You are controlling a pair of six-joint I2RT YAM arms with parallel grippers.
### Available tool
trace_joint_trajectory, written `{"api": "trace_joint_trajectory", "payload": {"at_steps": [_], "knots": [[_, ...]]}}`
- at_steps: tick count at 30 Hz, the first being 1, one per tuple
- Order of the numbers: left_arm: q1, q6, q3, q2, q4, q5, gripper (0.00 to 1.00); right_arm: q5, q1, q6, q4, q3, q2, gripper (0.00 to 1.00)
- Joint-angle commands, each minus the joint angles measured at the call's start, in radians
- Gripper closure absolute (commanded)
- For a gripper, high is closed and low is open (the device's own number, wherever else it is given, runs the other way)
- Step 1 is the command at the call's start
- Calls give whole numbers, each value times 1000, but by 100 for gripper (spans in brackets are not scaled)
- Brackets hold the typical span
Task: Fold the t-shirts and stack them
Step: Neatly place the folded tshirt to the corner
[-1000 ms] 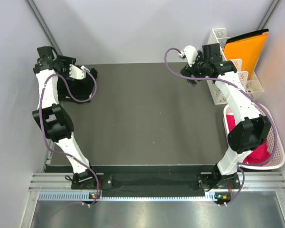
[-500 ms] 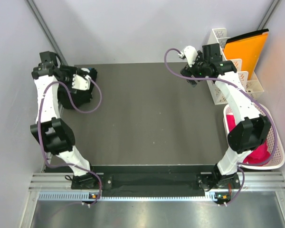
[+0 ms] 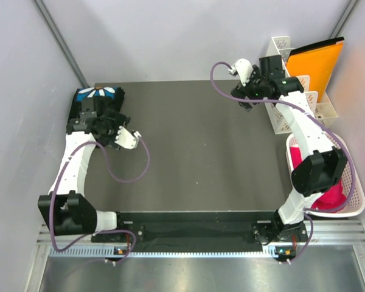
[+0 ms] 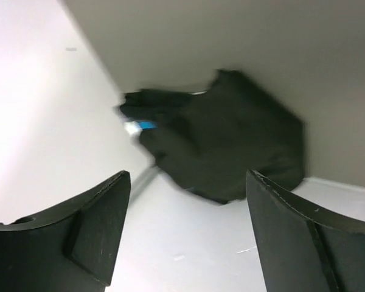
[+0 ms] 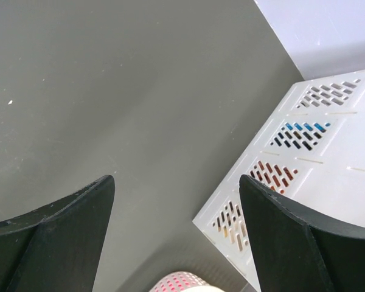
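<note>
The t-shirts lie as one black folded pile (image 3: pixel 98 100) in the table's far left corner, and the top one shows a blue print with white petals (image 3: pixel 97 93). In the left wrist view the pile (image 4: pixel 231 146) is blurred, with a bit of blue (image 4: pixel 147 126) at its left side. My left gripper (image 3: pixel 112 125) (image 4: pixel 188 243) hangs just in front of the pile, open and holding nothing. My right gripper (image 3: pixel 246 97) (image 5: pixel 176 243) is open and empty above the far right of the dark table (image 3: pixel 188 152).
A white slotted file rack (image 3: pixel 286 91) (image 5: pixel 304 158) holding an orange folder (image 3: pixel 316 61) stands at the far right. In front of it is a white laundry basket (image 3: pixel 353 176) with pink cloth (image 3: pixel 328 194) inside. Pale walls close in the left side and the back.
My left arm has drawn back from the pile toward the near side, its jaws opening wider, which uncovers the blue print. The right arm has not moved.
</note>
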Motion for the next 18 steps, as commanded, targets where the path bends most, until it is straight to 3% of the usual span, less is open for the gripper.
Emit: {"api": "trace_joint_trajectory", "payload": {"at_steps": [1, 3, 4, 8, 12, 13, 16, 18], "knots": [[-124, -144, -26, -57, 233, -222, 19, -36, 7, -10, -13, 123, -8, 16], [-192, -292, -22, -38, 316, -296, 20, -43, 8, -10, -7, 131, -3, 16], [-214, -439, 16, -26, 318, -330, 19, -49, 10, -10, -7, 133, 0, 16], [-186, -649, 227, 110, 93, -285, 23, -60, 22, -6, -9, 148, 15, 16], [-38, -557, 345, 176, -95, -108, 24, -57, 28, -13, -27, 182, 31, 15], [40, -478, 345, 182, -87, -74, 24, -48, 30, -16, -30, 188, 32, 15], [128, -492, 385, 213, -34, 22, 21, -30, 30, -24, -36, 190, 28, 14], [134, -489, 449, 245, -109, 67, 22, -22, 31, -24, -44, 185, 26, 14]]}}
